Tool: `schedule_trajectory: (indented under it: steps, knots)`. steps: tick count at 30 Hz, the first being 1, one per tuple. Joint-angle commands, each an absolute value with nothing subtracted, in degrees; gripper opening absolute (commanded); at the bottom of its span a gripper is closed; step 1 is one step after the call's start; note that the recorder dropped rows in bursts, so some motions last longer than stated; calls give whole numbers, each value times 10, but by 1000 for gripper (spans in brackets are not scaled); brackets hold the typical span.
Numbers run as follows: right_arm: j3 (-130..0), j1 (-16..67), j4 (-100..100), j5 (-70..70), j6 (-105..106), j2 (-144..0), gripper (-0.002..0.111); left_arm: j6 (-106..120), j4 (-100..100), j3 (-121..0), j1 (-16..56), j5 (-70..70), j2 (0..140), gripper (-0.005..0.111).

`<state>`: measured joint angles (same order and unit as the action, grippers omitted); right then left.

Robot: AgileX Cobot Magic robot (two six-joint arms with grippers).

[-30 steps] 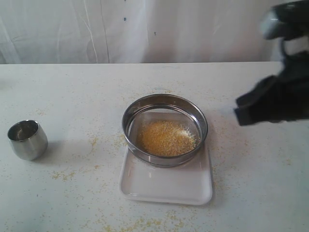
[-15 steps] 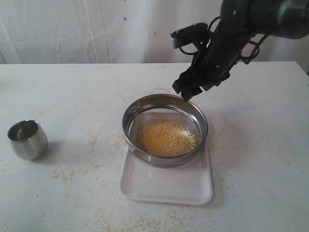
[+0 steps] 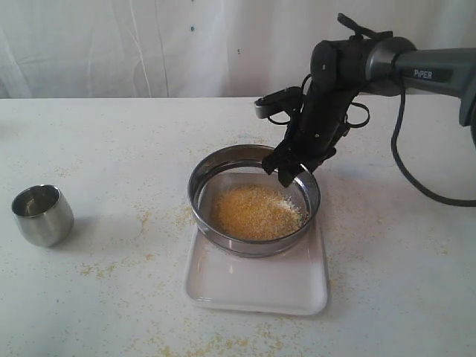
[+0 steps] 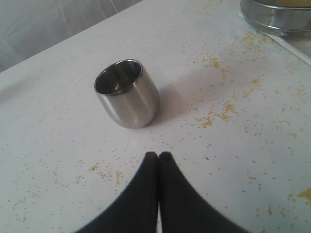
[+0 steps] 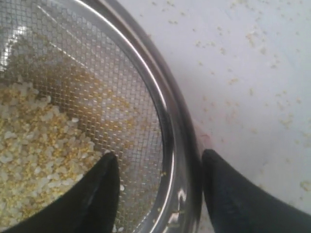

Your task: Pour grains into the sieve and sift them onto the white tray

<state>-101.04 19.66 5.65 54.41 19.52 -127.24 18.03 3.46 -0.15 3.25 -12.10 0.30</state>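
The round steel sieve (image 3: pixel 202 184) rests on the white tray (image 3: pixel 256 286) at the table's middle, with a heap of yellow grains (image 3: pixel 254 213) on its mesh. My right gripper (image 3: pixel 291 172) is open and straddles the sieve's far right rim (image 5: pixel 182 145): one finger hangs inside over the mesh, the other outside the wall, with gaps on both sides. In the right wrist view the grains (image 5: pixel 34 150) lie beside the inner finger. My left gripper (image 4: pixel 159 156) is shut and empty, low over the table near the steel cup.
A small empty steel cup (image 3: pixel 42 214) stands at the left of the table, also seen in the left wrist view as the cup (image 4: pixel 127 93). Spilled grains (image 3: pixel 97 269) are scattered on the tabletop around the tray. A white curtain backs the table.
The right arm swung in from the right edge and came down over the sieve's far right rim, its jaws wider than before. Sieve, tray and cup stayed put.
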Motion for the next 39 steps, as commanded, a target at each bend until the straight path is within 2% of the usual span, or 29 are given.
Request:
schedule_trajectory:
  steps: [1, 5, 10, 16, 21, 34, 35, 39]
  knots:
    - [-1015, 193, 59, 543, 203, -1280, 43, 180, 40, 0, 36, -120, 0, 1]
    - [-1015, 193, 59, 543, 203, -1287, 37, 180, 40, 0, 36, -120, 0, 1]
    - [-1015, 193, 59, 540, 203, -1289, 18, 180, 40, 0, 36, -120, 0, 1]
    - [-1015, 193, 59, 540, 200, -1289, 4, 180, 40, 0, 36, -120, 0, 1]
    - [-1017, 193, 53, 557, 192, -1285, 0, 180, 40, 0, 36, -120, 0, 1]
    - [-1066, 193, 49, 665, 192, -1229, 0, 180, 40, 0, 36, -120, 0, 1]
    - [-1069, 193, 58, 700, 191, -1224, 0, 180, 40, 0, 36, -120, 0, 1]
    - [-1045, 196, 122, 700, 211, -1205, 0, 180, 40, 0, 36, -120, 0, 1]
